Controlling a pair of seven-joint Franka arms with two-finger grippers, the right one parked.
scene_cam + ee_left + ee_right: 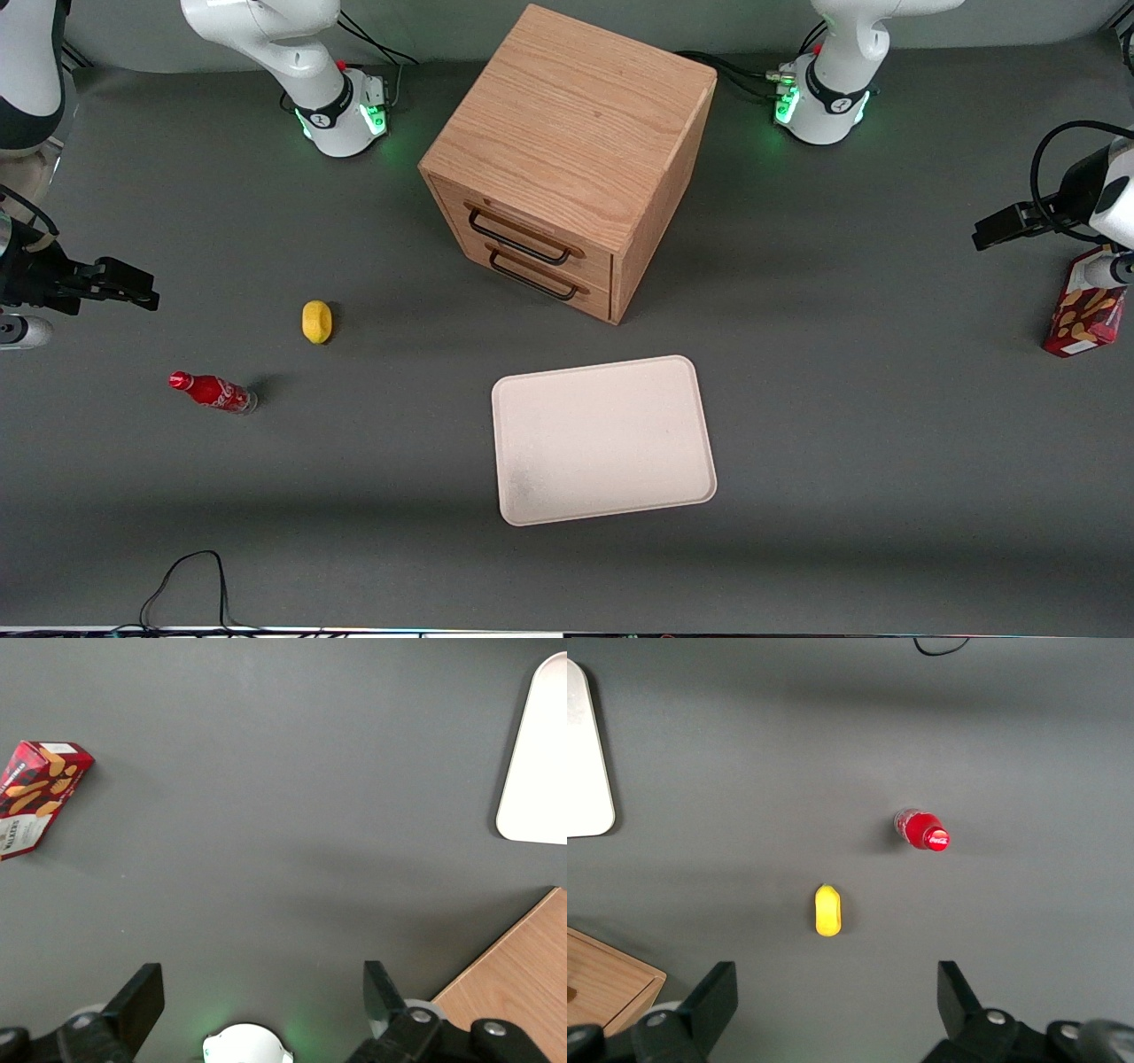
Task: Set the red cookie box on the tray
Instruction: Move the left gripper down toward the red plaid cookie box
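- Hovering above the grey worktop point(886, 425), gripper point(257, 997) has its fingers point(140, 999) spread, holding nothing.
- Red cookie box point(1083, 308) stands at the working arm's end, well apart from the tray point(602, 439).
- Tray lies in front of the wooden drawer cabinet point(567, 159).

Plainly a robotics lab bench rather than a home or kitchen. Two white arm bases point(341, 111) with green status lights bolted onto a grey matted table point(842, 461), loose black cables point(190, 580) trailing along its edge. Odd props scattered about: wooden drawer cabinet point(567, 151), cream tray point(602, 439), soda bottle point(213, 392), yellow lemon point(317, 321).
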